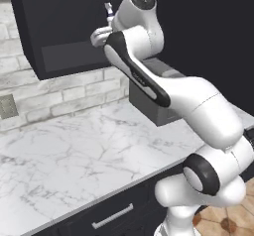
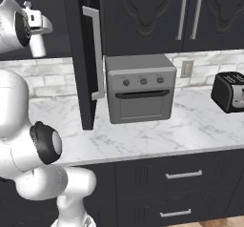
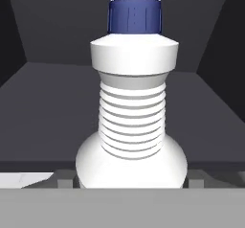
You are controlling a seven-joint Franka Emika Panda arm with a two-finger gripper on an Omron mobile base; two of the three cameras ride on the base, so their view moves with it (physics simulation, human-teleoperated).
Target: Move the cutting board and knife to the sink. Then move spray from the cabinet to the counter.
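step: we fetch the spray [image 3: 131,112] from the cabinet [image 1: 64,31]
gripper [image 1: 106,23]: closed; bottle dead ahead between jaws
next: we lower it to the counter

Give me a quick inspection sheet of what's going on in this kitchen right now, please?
Surface: white marble counter, bare in front of the arm.
Job's things: white spray upright in the gripper, in front of the dark cabinet, door open.
Clutter: grey toaster oven and black toaster on the counter.
Grippers: gripper raised in front of the cabinet, jaws closed on the spray's body.
Cables: nothing seen.
Surroundings: brick backsplash, wall outlets, dark drawers with silver handles.
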